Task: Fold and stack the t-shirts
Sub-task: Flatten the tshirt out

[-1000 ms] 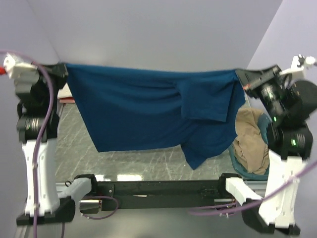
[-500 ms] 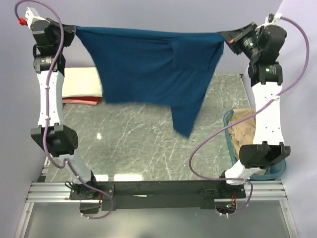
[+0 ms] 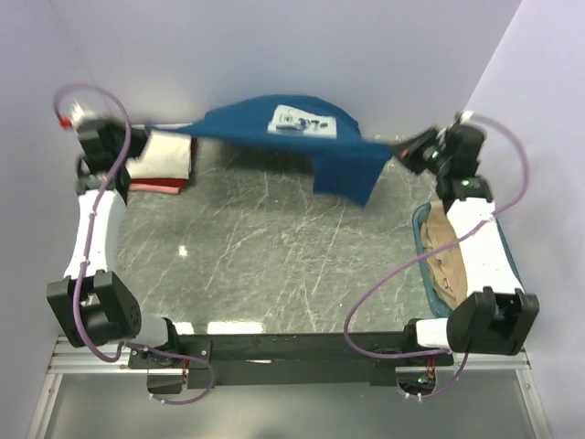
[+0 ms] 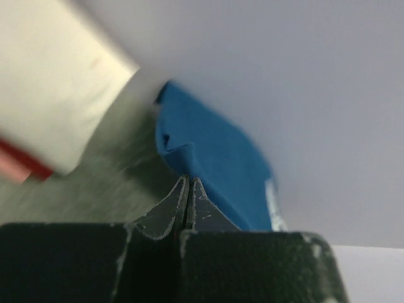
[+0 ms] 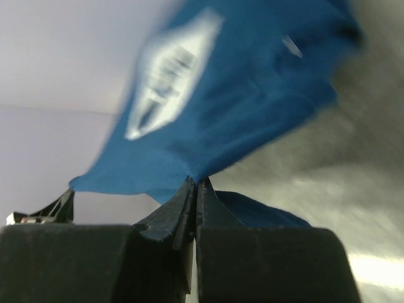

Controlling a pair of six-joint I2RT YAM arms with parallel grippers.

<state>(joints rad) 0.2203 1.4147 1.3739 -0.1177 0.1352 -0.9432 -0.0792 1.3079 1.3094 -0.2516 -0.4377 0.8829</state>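
Observation:
The dark blue t-shirt (image 3: 338, 155) is held in the air between my grippers, its pale square print (image 3: 300, 121) facing up. My left gripper (image 3: 151, 135) is shut on its left corner, and in the left wrist view the blue cloth (image 4: 214, 151) runs out from the closed tips (image 4: 188, 180). My right gripper (image 3: 395, 146) is shut on the right corner; the blue t-shirt (image 5: 252, 95) spreads from its tips (image 5: 196, 182). A folded cream t-shirt (image 3: 172, 151) lies on a red one (image 3: 155, 186) at the far left. A tan t-shirt (image 3: 452, 256) sits in the tub.
The teal plastic tub (image 3: 420, 224) stands at the table's right edge under my right arm. The lilac back wall (image 3: 274, 55) is close behind the blue shirt. The grey marbled tabletop (image 3: 274, 256) spreads between the arms.
Both arms have swung down and away from me. The blue t-shirt went from hanging high between the grippers to billowing in the air toward the back wall, print up.

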